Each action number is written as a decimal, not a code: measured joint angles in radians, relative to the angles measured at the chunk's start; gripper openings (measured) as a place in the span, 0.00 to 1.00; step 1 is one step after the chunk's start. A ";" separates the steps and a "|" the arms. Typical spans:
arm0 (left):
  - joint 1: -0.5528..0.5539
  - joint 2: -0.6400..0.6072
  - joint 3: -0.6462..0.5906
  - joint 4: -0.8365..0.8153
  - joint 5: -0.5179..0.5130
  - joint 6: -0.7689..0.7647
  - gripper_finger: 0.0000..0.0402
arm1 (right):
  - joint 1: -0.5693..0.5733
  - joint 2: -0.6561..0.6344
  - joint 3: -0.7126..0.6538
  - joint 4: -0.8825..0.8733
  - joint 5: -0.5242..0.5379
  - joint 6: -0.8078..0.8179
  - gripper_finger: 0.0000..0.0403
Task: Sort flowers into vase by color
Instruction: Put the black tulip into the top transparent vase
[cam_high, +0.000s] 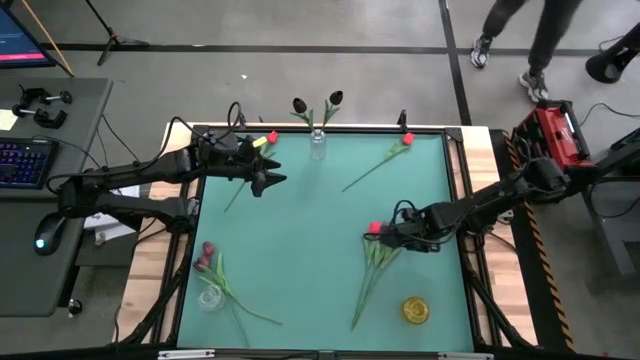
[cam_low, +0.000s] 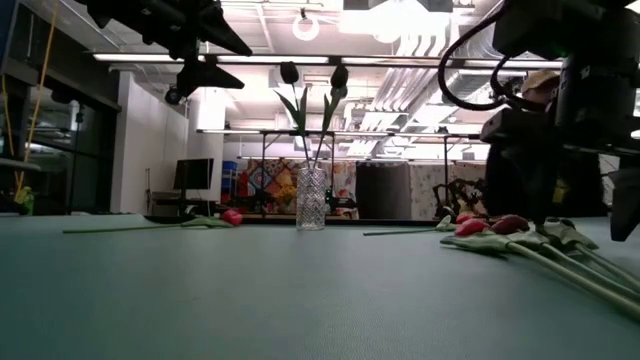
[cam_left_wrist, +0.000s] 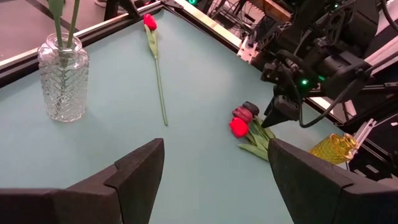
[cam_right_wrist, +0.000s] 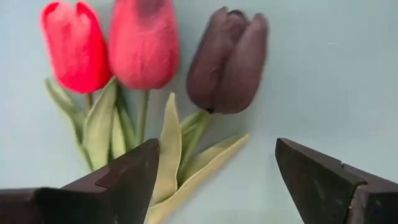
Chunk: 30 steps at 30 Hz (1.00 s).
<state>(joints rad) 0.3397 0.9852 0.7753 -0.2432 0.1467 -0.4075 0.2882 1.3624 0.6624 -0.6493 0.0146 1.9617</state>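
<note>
Black tulips (cam_high: 316, 105) sit in top-centre clear vase (cam_high: 318, 146), remaining flowers still loose; right gripper (cam_right_wrist: 214, 171) wide open, empty over lower-right bunch (cam_high: 375, 250); left gripper (cam_left_wrist: 214, 168) open, empty.

Two black tulips (cam_high: 316, 104) upright in vase (cam_high: 318, 146), others (cam_high: 376, 254) lying scattered

Two tulips (cam_high: 316, 105) in vase (cam_high: 318, 146) at table's far edge; three tulips (cam_right_wrist: 149, 53) before right pincer (cam_right_wrist: 214, 180).
</note>
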 joint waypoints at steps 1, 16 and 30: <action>0.000 0.000 0.000 0.000 0.000 0.000 0.69 | 0.000 0.000 0.000 -0.009 -0.003 0.015 0.77; 0.000 0.000 0.000 0.006 -0.003 -0.009 0.69 | 0.031 0.000 0.000 -0.101 -0.045 0.100 0.77; 0.000 0.000 0.000 0.015 -0.004 -0.009 0.69 | 0.085 0.000 0.000 0.092 0.002 0.144 0.77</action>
<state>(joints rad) 0.3400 0.9852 0.7753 -0.2283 0.1429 -0.4164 0.3737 1.3624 0.6623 -0.5574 0.0161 2.1056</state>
